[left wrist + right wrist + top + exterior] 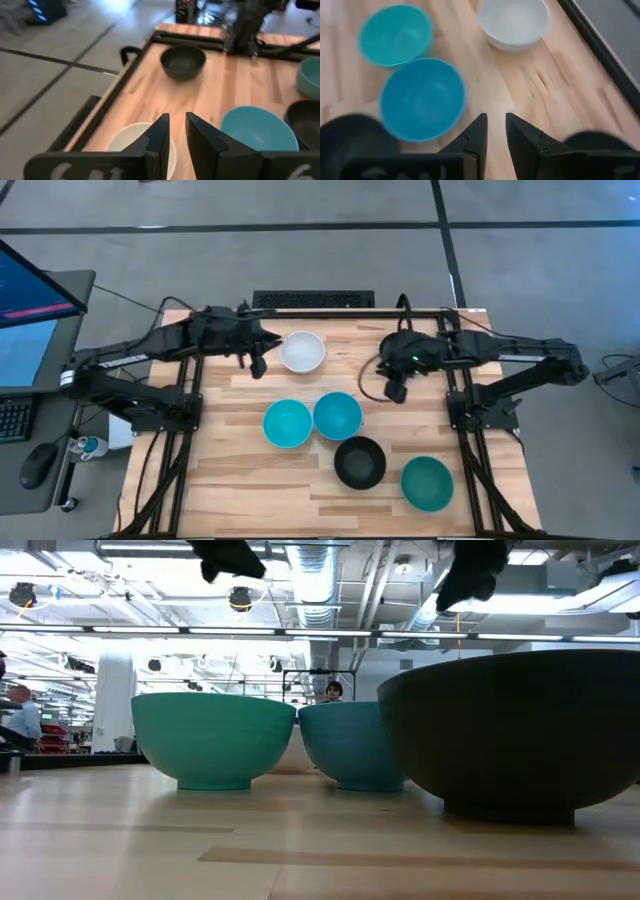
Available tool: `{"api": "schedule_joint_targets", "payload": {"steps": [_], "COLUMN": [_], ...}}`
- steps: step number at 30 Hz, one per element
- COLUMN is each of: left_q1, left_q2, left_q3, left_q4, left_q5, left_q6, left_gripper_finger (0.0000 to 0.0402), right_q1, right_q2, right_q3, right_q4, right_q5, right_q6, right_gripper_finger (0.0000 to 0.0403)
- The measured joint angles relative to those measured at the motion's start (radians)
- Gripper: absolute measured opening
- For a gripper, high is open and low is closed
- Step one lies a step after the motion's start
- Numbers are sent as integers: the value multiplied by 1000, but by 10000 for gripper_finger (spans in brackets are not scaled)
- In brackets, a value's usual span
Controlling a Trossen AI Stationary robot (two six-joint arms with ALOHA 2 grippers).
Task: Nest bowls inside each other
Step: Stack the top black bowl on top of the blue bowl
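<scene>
Six bowls stand upright on their bases on the wooden table, none inside another. The white bowl (302, 351) is at the far middle, with a turquoise bowl (287, 424) and a blue bowl (337, 416) side by side nearer. A black bowl (360, 462) and a teal green bowl (427, 483) stand toward the near right. A second black bowl (183, 62) sits at the far right, under my right arm. My left gripper (258, 366) hangs above the table just left of the white bowl. My right gripper (396, 391) hangs right of the blue bowl. Each shows a narrow gap with nothing in it.
Black metal frame rails (462, 370) run along the table's left, right and far edges. A keyboard (313, 299) lies beyond the far edge. Bare wood (240, 490) lies at the near left. In the low view, people show in the room behind (20, 715).
</scene>
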Motion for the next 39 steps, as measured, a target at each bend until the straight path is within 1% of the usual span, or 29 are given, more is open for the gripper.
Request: {"api": "schedule_joint_targets", "payload": {"steps": [2,5,9,11,15,20,23,27,31,33,36,39], "left_q1": [12,35,64,74,99,136,153,162,162,162,162,162], "left_q2": [39,92,141,156,164,164,164,164,164,164,164,164], "left_q3": [0,0,-1,-1,-1,-1,-1,-1,-1,-1,-1,-1], "left_q4": [19,46,112,157,208,214,224,258,259,257,257,256], "left_q5": [48,121,288,349,416,491,504,511,528,530,530,530], "left_q6": [17,37,43,53,93,121,120,120,120,120,120,120], "left_gripper_finger": [54,54,54,54,54,54,54,54,54,54,54,54], "right_q1": [-37,-83,-140,-165,-217,-256,-277,-296,-318,-324,-321,-320], "right_q2": [25,50,44,29,-1,-3,21,70,146,185,240,265], "right_q3": [0,0,-1,-10,-27,-27,-26,-27,-27,-27,-27,-28], "right_q4": [-10,-59,-137,-171,-212,-258,-258,-260,-263,-269,-268,-259], "right_q5": [0,1,26,51,49,41,22,14,-93,-122,-135,-137], "right_q6": [48,45,39,18,15,14,14,-26,-37,-37,-58,-75], "right_gripper_finger": [92,92,92,92,92,92,92,92,92,93,93,93]}}
